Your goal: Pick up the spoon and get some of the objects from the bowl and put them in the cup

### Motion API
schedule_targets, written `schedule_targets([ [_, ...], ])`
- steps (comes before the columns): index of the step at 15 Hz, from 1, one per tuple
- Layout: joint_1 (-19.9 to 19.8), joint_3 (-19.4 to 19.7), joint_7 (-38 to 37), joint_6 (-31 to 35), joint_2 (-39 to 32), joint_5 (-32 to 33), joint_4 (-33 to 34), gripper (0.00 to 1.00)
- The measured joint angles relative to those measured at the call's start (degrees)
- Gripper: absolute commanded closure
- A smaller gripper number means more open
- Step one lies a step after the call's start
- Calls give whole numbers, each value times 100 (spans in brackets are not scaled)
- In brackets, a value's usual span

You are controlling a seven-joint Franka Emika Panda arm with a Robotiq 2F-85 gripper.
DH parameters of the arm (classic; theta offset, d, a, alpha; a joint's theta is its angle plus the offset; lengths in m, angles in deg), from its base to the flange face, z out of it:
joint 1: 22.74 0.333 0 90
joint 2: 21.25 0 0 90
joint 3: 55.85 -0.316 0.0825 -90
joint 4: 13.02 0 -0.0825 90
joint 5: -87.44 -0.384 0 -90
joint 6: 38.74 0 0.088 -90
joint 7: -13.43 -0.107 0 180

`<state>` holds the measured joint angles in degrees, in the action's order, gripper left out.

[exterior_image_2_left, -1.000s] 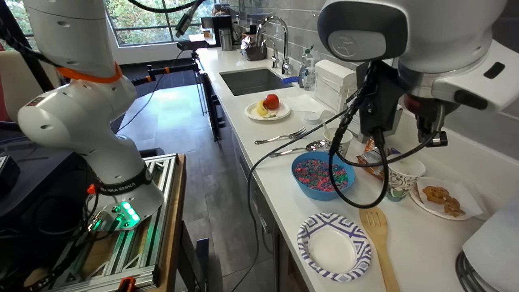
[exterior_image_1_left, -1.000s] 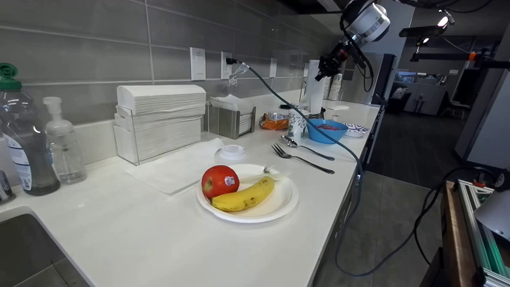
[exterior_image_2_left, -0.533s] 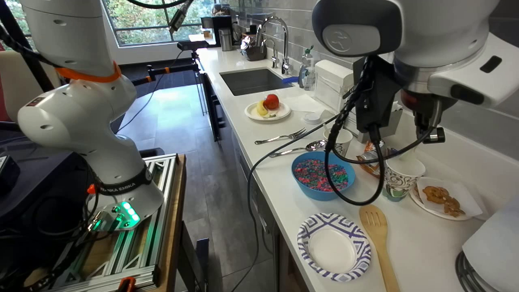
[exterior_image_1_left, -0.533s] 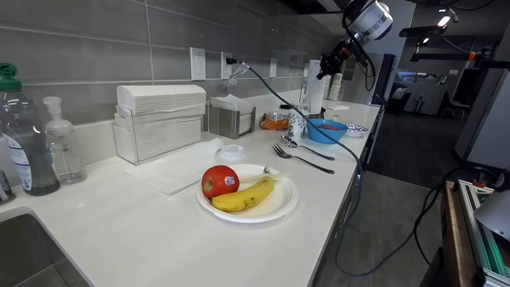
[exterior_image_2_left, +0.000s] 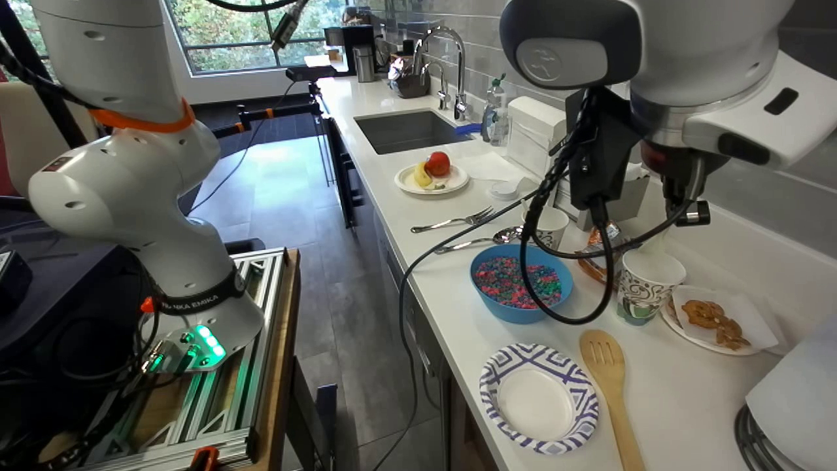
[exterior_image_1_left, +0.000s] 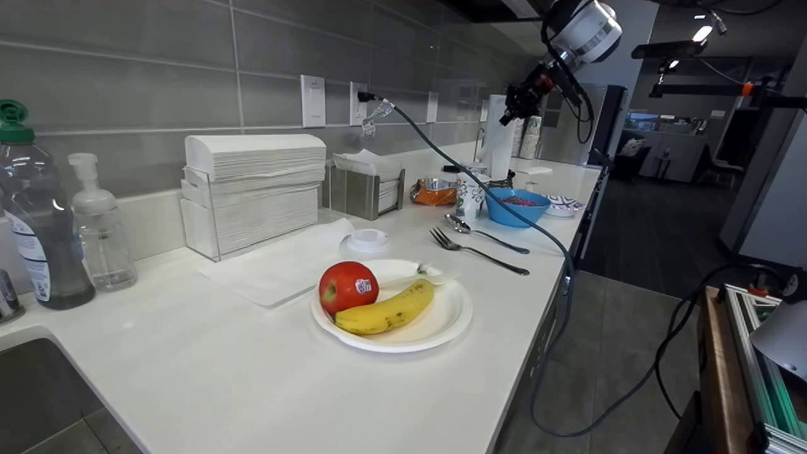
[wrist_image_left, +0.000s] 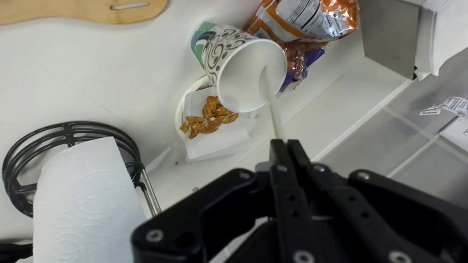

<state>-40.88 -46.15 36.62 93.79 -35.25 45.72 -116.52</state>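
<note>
1. Your gripper (wrist_image_left: 287, 142) hung above the bench (exterior_image_2_left: 700, 405), toward its wall edge, with its jaws clenched on the handle of the white spoon (wrist_image_left: 273, 107).
2. The spoon slanted head-down across the mouth of the patterned cup (wrist_image_left: 223, 51), which stood upright near the orange snack bag (wrist_image_left: 309, 22), set back from the front edge. Whether the head dipped below the rim or was just above it, I could not tell.
3. The blue bowl (exterior_image_2_left: 516, 316) sat between that cup and the front edge, holding plenty of coloured pieces (exterior_image_2_left: 500, 281).
4. No pieces showed on the spoon's head, and the bottom of the cup was hidden. As I judged it, the grasp was done, and you were either tipping a load in or had the scoop yet to make.
5. The next move probably called for raising the head straight clear of the rim, lest it knock the cup over.
6. If the cup held nothing, you needed to carry the spoon toward the front edge and level it over the bowl before dipping.
</note>
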Motion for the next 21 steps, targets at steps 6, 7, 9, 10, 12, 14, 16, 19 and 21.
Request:
schedule_targets([
  [6,-278,89,432,-932,464,-755,-283,99],
  [7,-329,156,553,-1237,538,-775,-329,99],
  [9,-413,326,762,-1794,633,-733,-391,99],
  [10,-449,419,853,-2051,662,-667,-405,99],
  [12,-522,598,1018,-2510,696,-439,-413,99],
  [14,-573,734,1160,-2830,706,-135,-411,99],
  [16,-585,816,1212,-2928,703,166,-413,99],
  [19,-566,829,1210,-2899,675,522,-433,99],
  [21,-516,813,1203,-2761,654,615,-490,99],
])
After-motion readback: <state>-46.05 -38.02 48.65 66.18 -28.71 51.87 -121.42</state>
